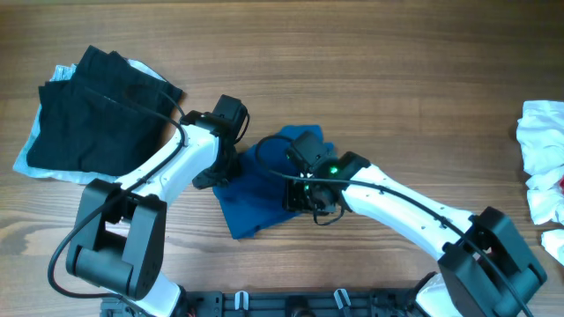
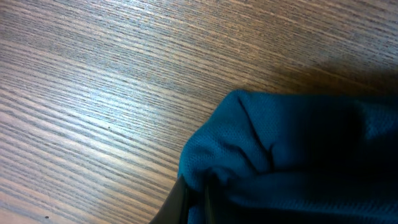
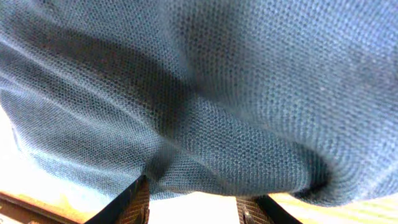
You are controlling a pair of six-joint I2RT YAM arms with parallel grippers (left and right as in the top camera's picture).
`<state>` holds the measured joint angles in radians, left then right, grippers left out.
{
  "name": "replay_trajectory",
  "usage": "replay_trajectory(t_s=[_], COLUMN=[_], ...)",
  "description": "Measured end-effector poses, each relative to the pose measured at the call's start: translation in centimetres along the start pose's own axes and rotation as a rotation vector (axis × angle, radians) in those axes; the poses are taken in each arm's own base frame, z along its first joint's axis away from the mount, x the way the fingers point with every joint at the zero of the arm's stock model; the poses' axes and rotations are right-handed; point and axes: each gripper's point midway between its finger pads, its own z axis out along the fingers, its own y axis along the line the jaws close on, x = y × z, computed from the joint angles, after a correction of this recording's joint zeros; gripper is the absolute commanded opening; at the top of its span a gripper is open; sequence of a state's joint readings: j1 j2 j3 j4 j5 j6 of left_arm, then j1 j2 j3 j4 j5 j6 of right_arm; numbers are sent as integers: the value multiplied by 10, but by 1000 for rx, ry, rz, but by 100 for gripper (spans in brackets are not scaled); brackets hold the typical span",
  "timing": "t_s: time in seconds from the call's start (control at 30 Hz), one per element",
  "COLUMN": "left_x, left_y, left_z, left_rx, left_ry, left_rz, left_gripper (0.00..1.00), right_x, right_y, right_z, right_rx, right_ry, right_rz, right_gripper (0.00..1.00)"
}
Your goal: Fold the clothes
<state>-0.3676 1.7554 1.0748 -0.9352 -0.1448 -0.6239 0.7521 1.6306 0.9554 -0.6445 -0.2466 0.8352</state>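
Worktop: a brown wood-grain worktop point(image 1: 397, 70) carries everything, and both arms reach in from the near edge.
Black garment: a soft black cloth garment point(image 1: 97, 114) lies at the far left, laid fairly flat.
Deep-blue garment: a plain deep-blue knit garment point(image 1: 256, 198) lies crumpled at the centre of the worktop. It sits between the two arms, with its near-left part spread flatter than the rest.
White-and-red garment: a rumpled white cloth garment with a touch of red point(image 1: 542, 145) sits at the right edge, well apart from the others.
Pale cloth: a pale blue-white cloth point(image 1: 26, 163) peeks out from under the black garment.
Left end effector: the left end effector point(image 1: 220, 172) is at the left edge of the deep-blue garment. Its wrist view shows the cloth bunched into a fold drawn in at its tip, so it looks pinched on that edge.
Right end effector: the right end effector point(image 3: 193, 199) is over the garment's far-right part. Its jaws stand apart at a middling gap with knit draped across them, not clamped as far as shows.
Handling: the knit is probably light, limp and not slippery, and it will likely sag and crease wherever it is unsupported.
Where to hold: an outer edge or corner seems best, one per arm, with the cloth kept taut between them.
Containers: none is in view.
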Motion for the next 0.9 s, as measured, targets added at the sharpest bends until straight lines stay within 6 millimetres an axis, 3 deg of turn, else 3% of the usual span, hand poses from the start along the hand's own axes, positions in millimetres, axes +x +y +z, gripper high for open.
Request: replay_trajectory(t_s=[0.1,0.3,0.37,0.47,0.57,0.77,0.9], left_x=[0,0,1,2,7,35,63], left_y=[0,0,1,1,6,19,17], left_z=[0,0,0,0,0,-3,-8], left_rx=[0,0,-2,-6,-23,-63,-34], left_ry=[0,1,2,7,27,153,286], left_rz=[0,-3,-3,-2,2,15,18], left_gripper=[5,9,9,10,4,4,4], right_x=[-2,-5,-4,8,10,-11,-54], right_y=[-3,-23,-27,-50,-68,-86,-106], right_z=[4,22,21,17,12,4,-4], right_rx=[25,121,142,247,333,396,351], right_ry=[-12,-18,-16,15,2,-82,-148], right_rz=[36,99,106,129,133,161,171], right_gripper=[4,4,4,4,4,5,4])
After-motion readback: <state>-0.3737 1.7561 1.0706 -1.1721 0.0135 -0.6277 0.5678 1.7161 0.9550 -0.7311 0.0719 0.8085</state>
